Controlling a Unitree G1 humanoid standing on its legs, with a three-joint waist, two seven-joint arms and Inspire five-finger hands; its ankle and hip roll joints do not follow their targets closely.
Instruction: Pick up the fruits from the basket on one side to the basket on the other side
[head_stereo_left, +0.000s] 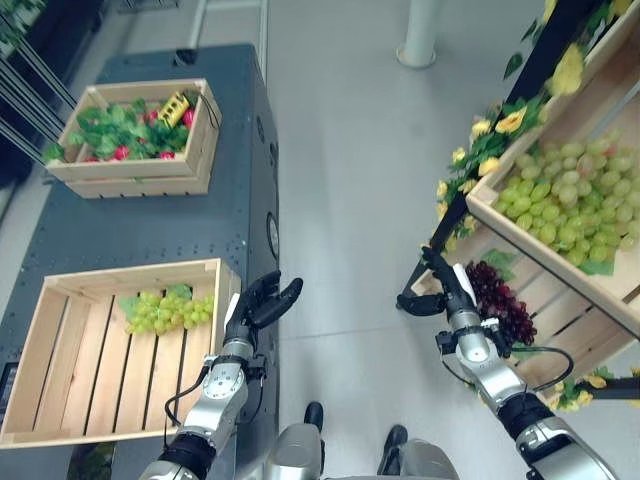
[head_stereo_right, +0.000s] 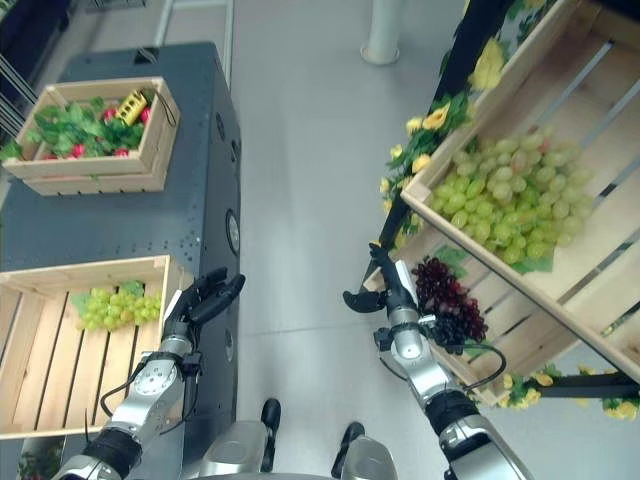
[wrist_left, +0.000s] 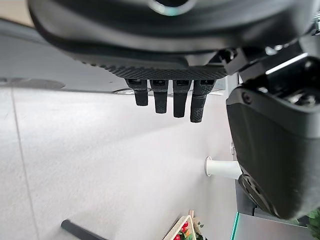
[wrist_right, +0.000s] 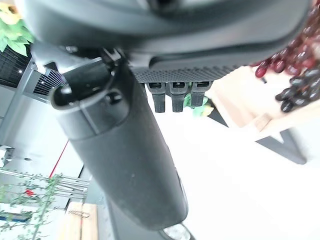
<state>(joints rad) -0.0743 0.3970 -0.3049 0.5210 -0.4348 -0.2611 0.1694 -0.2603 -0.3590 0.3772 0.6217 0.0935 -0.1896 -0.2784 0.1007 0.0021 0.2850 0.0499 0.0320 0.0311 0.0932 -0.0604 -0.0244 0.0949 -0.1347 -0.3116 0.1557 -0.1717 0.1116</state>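
A wooden crate (head_stereo_left: 130, 272) on the dark table at my left holds a bunch of green grapes (head_stereo_left: 168, 311). My left hand (head_stereo_left: 262, 302) hovers just past that crate's right edge, over the floor gap, open and holding nothing; its straight fingers (wrist_left: 165, 97) show in the left wrist view. On the right, a low shelf crate (head_stereo_left: 565, 325) holds dark purple grapes (head_stereo_left: 500, 298). My right hand (head_stereo_left: 447, 283) is open at that crate's left corner, beside the dark grapes (wrist_right: 295, 75) but apart from them.
A farther crate (head_stereo_left: 140, 172) on the table holds leafy greens, red fruit and a yellow item. The upper shelf crate (head_stereo_left: 490, 215) is heaped with green grapes (head_stereo_left: 570, 205). Yellow flowers (head_stereo_left: 500, 125) edge the shelf. A white post (head_stereo_left: 420, 35) stands on the grey floor beyond.
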